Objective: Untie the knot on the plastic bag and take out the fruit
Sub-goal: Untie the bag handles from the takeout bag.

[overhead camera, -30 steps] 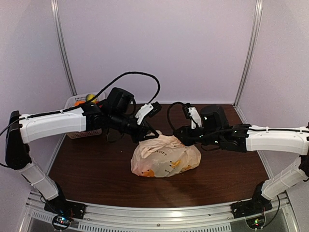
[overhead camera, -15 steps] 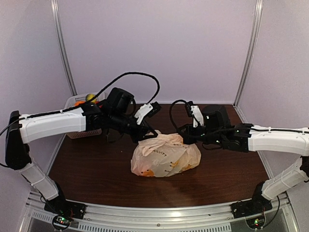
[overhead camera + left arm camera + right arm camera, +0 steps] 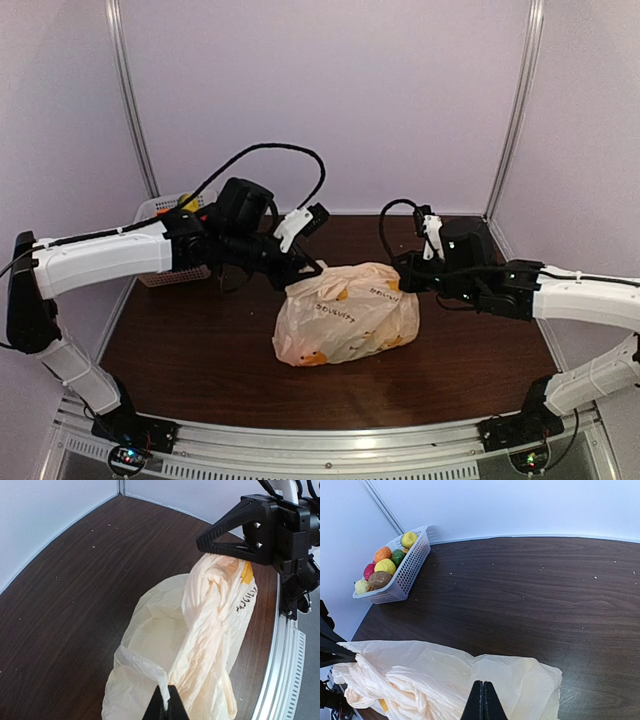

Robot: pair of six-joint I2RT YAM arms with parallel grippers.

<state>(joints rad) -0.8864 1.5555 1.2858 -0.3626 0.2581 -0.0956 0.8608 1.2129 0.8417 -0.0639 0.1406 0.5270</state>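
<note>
We have the plastic bag (image 3: 345,315) sitting on the middle of the table (image 3: 190,350). It bulges with what we take to be the fruit, which the cream film hides from us.

Both pincers are pinched fully together on the bag. The left pincer (image 3: 303,268) has its tips closed on the film at the bag's upper left end. The right pincer (image 3: 404,281) is closed the same way on the upper right end, toward the table's right edge.

Between them the top of the bag is drawn out into a twisted rope (image 3: 207,610), and the coming move turns on this. Its long axis runs straight from one pincer to the other, roughly parallel to the table's near edge, so any pull apart would work along it.

In the left wrist view the rope climbs from the left tips up to the right pincer (image 3: 225,547). There the knot (image 3: 216,575) looks to be the thicker fold just under the right pincer, though the plastic is too crumpled for us to be sure. If so, the right arm is the nearer one, and the left merely anchors the far end of the rope.
</note>
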